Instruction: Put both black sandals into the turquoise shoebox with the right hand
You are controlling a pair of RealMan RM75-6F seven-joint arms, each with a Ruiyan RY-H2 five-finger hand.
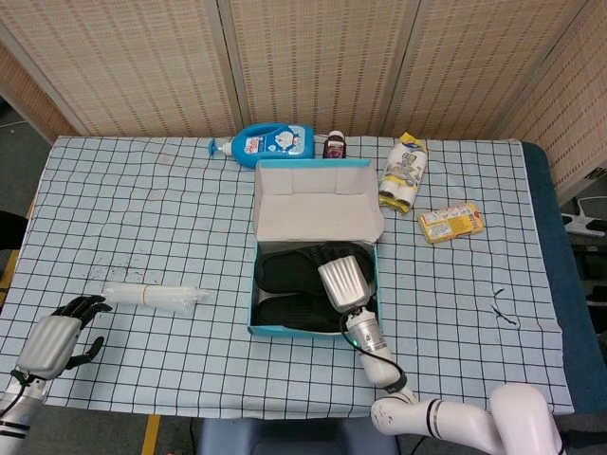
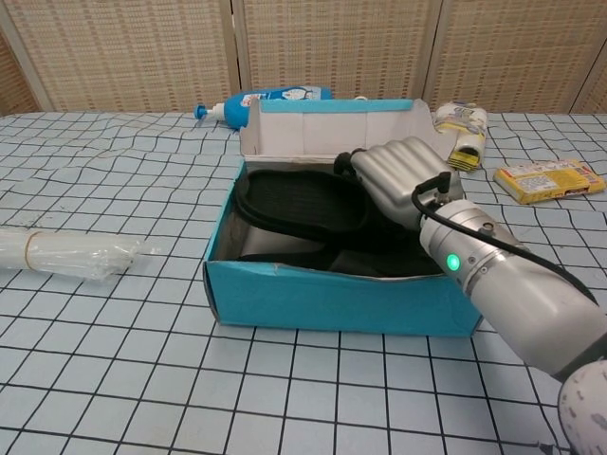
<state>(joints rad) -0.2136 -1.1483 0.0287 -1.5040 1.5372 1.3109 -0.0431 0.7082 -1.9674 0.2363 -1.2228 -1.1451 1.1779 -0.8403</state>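
Note:
The turquoise shoebox (image 1: 254, 303) (image 2: 322, 301) stands mid-table with its lid flipped up at the back. Inside it lies one black sandal (image 1: 283, 311) (image 2: 379, 258) on the floor of the box. A second black sandal (image 1: 285, 270) (image 2: 299, 201) sits lowered into the box behind the first, and my right hand (image 1: 343, 281) (image 2: 398, 178) grips its right end from above. My left hand (image 1: 57, 336) hovers above the table's near left corner, fingers partly open, holding nothing.
A clear plastic roll (image 1: 152, 296) (image 2: 62, 254) lies left of the box. Behind the box stand a blue bottle (image 1: 270, 142) (image 2: 275, 97), a small dark jar (image 1: 334, 148), a yellow-white bag (image 1: 403, 171) (image 2: 460, 123) and a yellow packet (image 1: 451, 222) (image 2: 550, 180).

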